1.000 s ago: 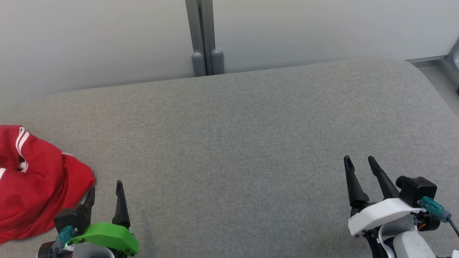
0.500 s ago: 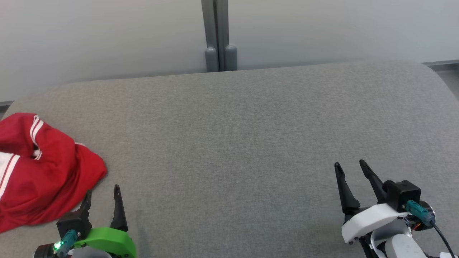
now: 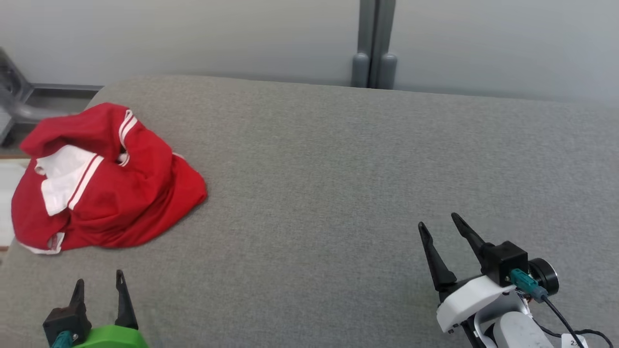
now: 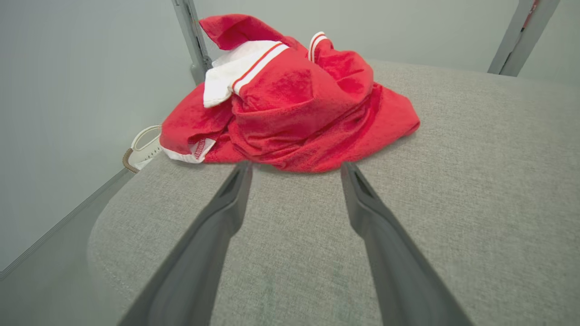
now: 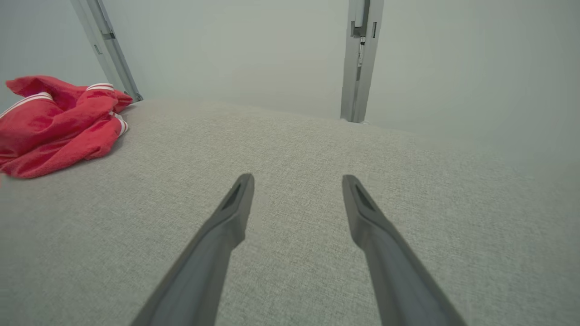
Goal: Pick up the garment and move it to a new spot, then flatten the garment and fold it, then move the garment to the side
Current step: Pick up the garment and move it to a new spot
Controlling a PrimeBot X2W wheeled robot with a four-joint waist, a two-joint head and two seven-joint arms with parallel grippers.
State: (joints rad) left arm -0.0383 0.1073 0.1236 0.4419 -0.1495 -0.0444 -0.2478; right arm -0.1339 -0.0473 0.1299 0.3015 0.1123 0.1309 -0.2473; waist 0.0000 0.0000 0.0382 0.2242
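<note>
The red garment (image 3: 106,183) is found heaped at the left end of the surface (image 3: 338,169), ungripped; pick-up is judged still to come. The left claw (image 3: 98,277) is held open near it, the right claw (image 3: 438,220) open well apart; a forward reach and pinch are called for.

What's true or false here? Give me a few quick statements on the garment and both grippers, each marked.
1. The red garment lies crumpled on the grey cushion. True.
2. The left gripper is shut on the garment. False: it is open and holds nothing.
3. The right gripper is open over bare cushion. True.
4. The garment is folded flat at the cushion's middle. False: it is bunched up near the cushion's left end.
</note>
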